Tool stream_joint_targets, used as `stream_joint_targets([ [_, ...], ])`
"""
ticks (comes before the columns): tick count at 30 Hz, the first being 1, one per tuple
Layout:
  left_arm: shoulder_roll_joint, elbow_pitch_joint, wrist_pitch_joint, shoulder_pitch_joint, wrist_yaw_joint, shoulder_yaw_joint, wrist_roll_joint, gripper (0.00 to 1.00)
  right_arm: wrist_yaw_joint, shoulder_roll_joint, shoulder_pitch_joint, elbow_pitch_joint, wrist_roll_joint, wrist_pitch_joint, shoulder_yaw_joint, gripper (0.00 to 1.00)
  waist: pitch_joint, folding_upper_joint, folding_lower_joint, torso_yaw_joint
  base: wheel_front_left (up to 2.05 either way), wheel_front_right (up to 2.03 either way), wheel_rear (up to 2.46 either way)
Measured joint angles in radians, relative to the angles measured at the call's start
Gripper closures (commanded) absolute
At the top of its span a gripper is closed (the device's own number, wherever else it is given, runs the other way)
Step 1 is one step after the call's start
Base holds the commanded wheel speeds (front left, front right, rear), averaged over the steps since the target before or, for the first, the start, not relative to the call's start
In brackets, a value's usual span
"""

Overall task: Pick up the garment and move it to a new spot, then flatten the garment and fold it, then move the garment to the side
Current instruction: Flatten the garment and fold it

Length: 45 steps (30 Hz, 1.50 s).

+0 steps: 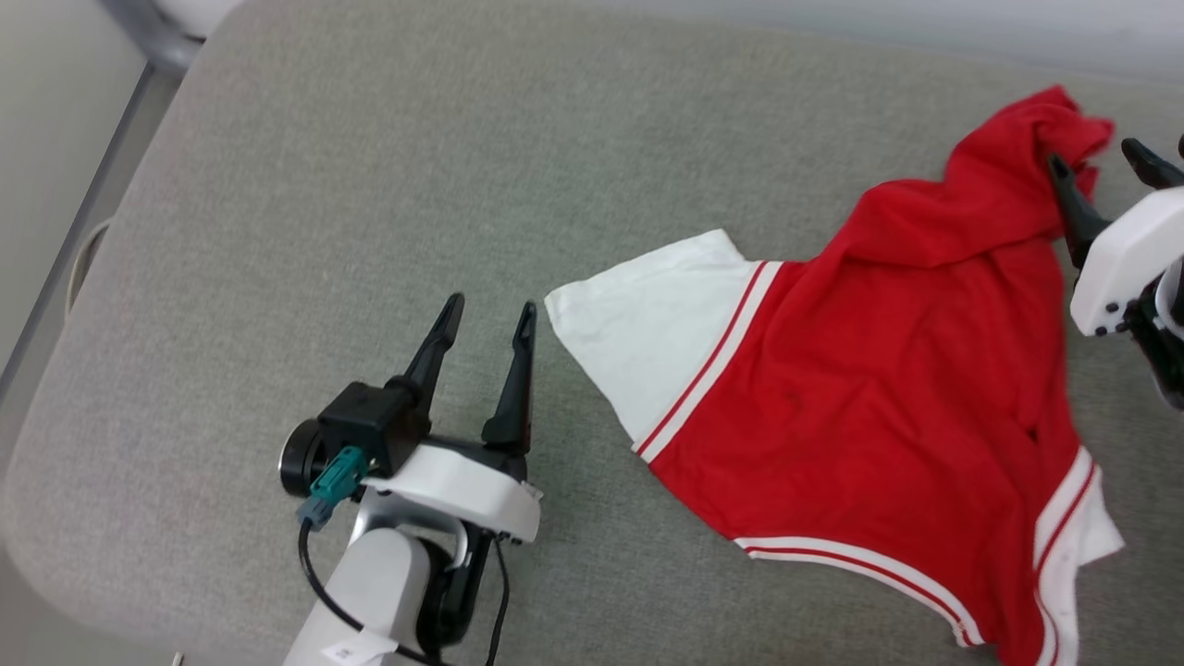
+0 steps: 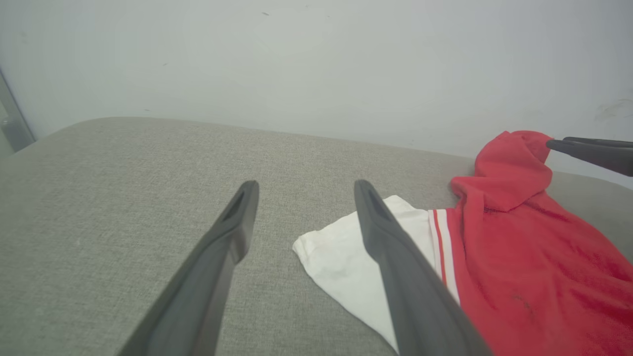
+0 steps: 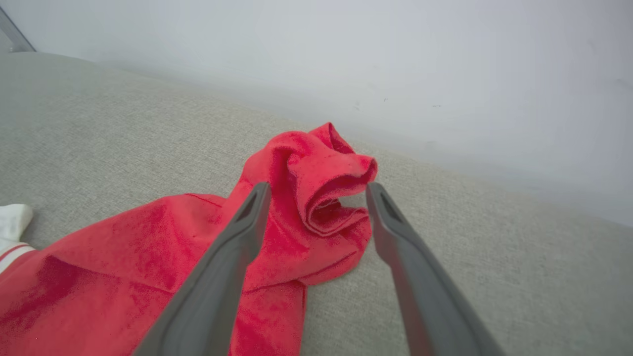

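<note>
The garment [image 1: 888, 388] is a red jersey with white sleeves and red-white striped trim, lying crumpled on the right half of the grey cushion [image 1: 370, 185]. One white sleeve [image 1: 647, 324] points left. My right gripper [image 1: 1105, 162] stands open at the garment's far bunched red end [image 3: 316, 198], which lies between its spread fingers, loose. My left gripper [image 1: 490, 319] is open just left of the white sleeve [image 2: 341, 257], with nothing in it. The lettering is hidden.
The cushion's rounded left and near edges [image 1: 55, 388] drop to a pale floor. A pale wall [image 2: 316, 64] rises behind the cushion's far edge. Bare grey fabric spreads left of the garment.
</note>
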Motion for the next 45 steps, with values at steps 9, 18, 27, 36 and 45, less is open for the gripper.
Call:
stream_joint_targets([
  [9, 0.037, 0.021, 0.0, 0.085, 0.016, 0.033, 0.007, 0.0, 0.0, 0.051, 0.177, -0.104, -0.037, -0.227, -0.092, 0.0, -0.121, 0.0, -0.0001, -0.082, 0.0, 0.0, 0.0],
  [18, 0.085, 0.012, 0.017, 0.158, 0.044, 0.066, -0.006, 0.0, 0.0, 0.156, 0.51, -0.401, -0.118, -0.231, -0.269, 0.0, -0.23, 0.0, -0.0002, -0.168, 0.0, 0.0, 0.0],
  [27, 0.118, -0.022, 0.059, 0.221, 0.06, 0.07, -0.011, 0.0, 0.0, 0.32, 0.857, -0.822, -0.225, -0.076, -0.396, 0.0, -0.3, 0.0, -0.0003, -0.23, 0.0, 0.0, 0.0],
  [36, 0.127, -0.049, 0.084, 0.247, 0.07, 0.066, -0.019, 0.0, 0.0, 0.372, 1.063, -0.979, -0.192, 0.101, -0.4, 0.0, -0.32, 0.0001, -0.0002, -0.256, 0.0, 0.0, 0.0],
  [45, 0.128, -0.065, 0.089, 0.241, 0.074, 0.058, -0.021, 0.0, 0.0, 0.348, 1.113, -0.983, -0.095, 0.46, -0.412, 0.0, -0.295, 0.0, -0.0001, -0.253, 0.0, 0.0, 0.0],
])
